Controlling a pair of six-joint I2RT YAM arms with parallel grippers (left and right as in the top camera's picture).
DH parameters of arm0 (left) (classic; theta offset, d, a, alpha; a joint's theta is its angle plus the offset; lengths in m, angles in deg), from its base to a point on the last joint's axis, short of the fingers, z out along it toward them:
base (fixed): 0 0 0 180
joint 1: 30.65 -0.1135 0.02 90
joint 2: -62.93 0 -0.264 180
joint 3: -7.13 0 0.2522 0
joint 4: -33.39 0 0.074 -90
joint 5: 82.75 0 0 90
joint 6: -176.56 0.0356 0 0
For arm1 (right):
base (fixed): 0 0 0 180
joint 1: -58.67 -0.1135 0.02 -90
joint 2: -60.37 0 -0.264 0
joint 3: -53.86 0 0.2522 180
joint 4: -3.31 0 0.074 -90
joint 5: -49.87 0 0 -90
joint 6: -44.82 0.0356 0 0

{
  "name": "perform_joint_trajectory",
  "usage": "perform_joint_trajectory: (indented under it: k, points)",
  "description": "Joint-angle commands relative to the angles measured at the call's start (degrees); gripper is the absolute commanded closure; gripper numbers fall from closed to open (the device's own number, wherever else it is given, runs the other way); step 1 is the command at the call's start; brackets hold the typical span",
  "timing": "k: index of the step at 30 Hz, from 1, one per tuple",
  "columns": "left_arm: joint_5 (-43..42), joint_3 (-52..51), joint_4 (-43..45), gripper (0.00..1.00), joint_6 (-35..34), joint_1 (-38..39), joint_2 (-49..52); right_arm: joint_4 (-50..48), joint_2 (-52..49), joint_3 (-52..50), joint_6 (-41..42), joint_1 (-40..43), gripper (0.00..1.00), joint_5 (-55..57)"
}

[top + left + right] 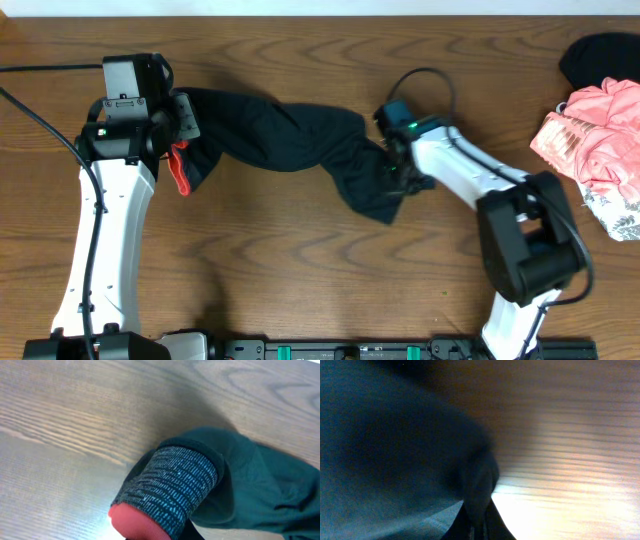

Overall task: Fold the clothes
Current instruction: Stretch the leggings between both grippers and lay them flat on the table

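Note:
The clothes, black leggings point(280, 135), lie bunched and stretched across the table between my two grippers. My left gripper point(184, 135) is shut on the waistband end, and the coral-red edge point(179, 170) hangs just below it. In the left wrist view the grey-speckled waistband point(172, 485) folds over the coral-red edge point(132, 520) right at the jaws. My right gripper point(398, 172) is shut on the leggings' other end, where the fabric piles up. The right wrist view shows dark cloth point(395, 450) pinched between the fingers point(492, 527), just above the wood.
A pink ruffled garment point(600, 125) lies at the far right edge, with a white floral-print cloth point(615, 210) under it and a black item point(600, 55) behind. A black cable point(40, 70) runs along the left. The arm bases stand at the front edge.

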Motion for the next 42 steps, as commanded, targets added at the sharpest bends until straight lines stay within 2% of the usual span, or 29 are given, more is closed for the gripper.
perform_joint_trajectory:
  k: [1, 7, 15, 22, 32, 35, 42]
  points:
    - [0.63, 0.15, 2.38, 0.94, -0.09, -0.31, 0.22, 0.52, 7.52, 4.76, 2.89, 6.78, 0.99, 9.35]
    - [0.63, 0.17, 8.83, 0.94, -0.07, -0.31, 0.22, 0.39, 16.41, 12.61, 0.74, 20.31, 0.99, 8.59]
    - [0.63, 0.15, 11.98, 0.94, 0.13, -0.31, 0.22, 4.02, 18.69, 14.32, -1.14, 31.10, 0.99, 6.93]
    - [0.63, 0.15, 11.37, 0.94, 0.11, -0.31, 0.22, 4.44, 18.45, 14.32, -2.93, 32.11, 0.99, 6.10]
    - [0.63, 0.15, 15.02, 0.94, 0.11, -0.28, 0.57, 4.87, 18.21, 14.32, -2.93, 32.11, 0.99, 6.12]
    - [0.63, 0.15, 11.96, 0.94, 0.11, -0.28, 0.66, 5.97, 18.21, 14.32, -2.95, 32.11, 0.99, 6.12]
    - [0.63, 0.15, -4.57, 0.93, -0.11, -0.28, 0.66, 11.47, 18.05, 14.05, -3.34, 32.11, 0.99, 6.12]
